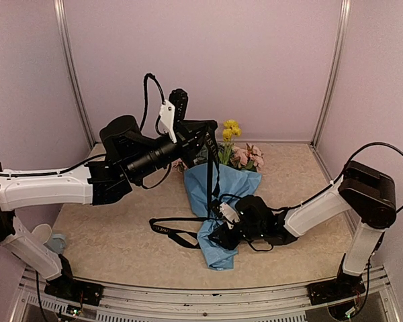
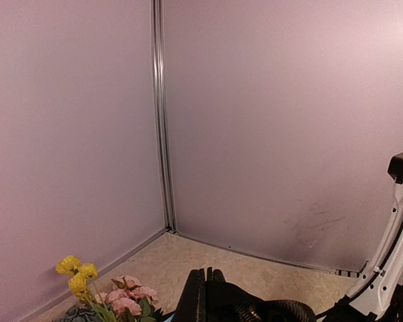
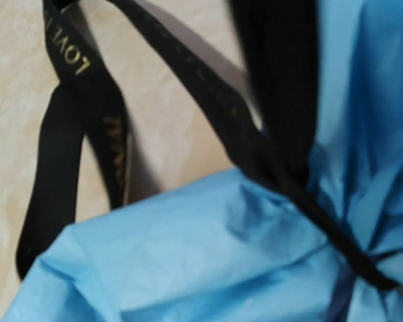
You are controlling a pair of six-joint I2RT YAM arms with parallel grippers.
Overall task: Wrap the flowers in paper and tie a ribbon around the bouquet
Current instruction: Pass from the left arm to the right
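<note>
The bouquet (image 1: 218,194) lies on the worktop (image 1: 121,228), its long axis running near to far. The right pincer (image 1: 221,231) sits at its waist, nearest the ribbon (image 3: 208,100) crossing, and I cannot tell its gap. The left pincer (image 2: 205,278) is above its far end, together, seemingly clamping the ribbon.

Black ribbon (image 1: 176,219) rises straight from the bouquet (image 1: 238,182).

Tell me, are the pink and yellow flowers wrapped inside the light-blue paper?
Wrapped: the light-blue paper is bunched around them, and only the pink and yellow blooms poke out its far end.
</note>
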